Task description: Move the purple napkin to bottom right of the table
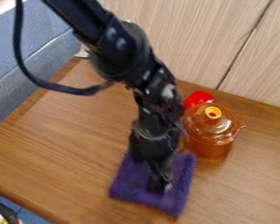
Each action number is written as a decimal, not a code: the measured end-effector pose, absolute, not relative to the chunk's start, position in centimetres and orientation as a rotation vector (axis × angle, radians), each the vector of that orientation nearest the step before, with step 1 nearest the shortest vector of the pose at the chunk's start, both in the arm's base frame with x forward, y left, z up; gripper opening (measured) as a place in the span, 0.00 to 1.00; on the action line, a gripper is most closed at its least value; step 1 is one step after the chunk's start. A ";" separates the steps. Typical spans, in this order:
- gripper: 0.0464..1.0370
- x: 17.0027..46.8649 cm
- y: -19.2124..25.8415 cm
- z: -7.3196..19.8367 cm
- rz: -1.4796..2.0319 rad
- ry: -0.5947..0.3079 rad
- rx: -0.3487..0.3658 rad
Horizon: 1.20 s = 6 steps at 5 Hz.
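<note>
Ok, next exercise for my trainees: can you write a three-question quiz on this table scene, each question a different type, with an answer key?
1. True or false: the transparent amber pot has its lid on.
2. Short answer: what colour is the small object beside the pot, towards the pale wood panelling?
3. Multiple choice: over which thing is the black robot gripper?
a) the pot
b) the soft purple cloth napkin
c) the small object

Key: 1 true; 2 red; 3 b.
</note>
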<state>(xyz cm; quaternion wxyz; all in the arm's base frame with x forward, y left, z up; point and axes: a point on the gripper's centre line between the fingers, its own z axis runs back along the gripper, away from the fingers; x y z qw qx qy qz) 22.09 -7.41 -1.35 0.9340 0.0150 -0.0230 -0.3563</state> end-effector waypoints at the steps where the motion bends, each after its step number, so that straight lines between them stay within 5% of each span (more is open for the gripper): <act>1: 0.96 20.7 -9.6 -1.4 -0.818 -0.042 0.033; 3: 0.96 18.7 -12.5 -1.1 -0.937 -0.042 0.014; 6: 0.96 19.4 -8.9 0.7 -0.829 -0.033 0.059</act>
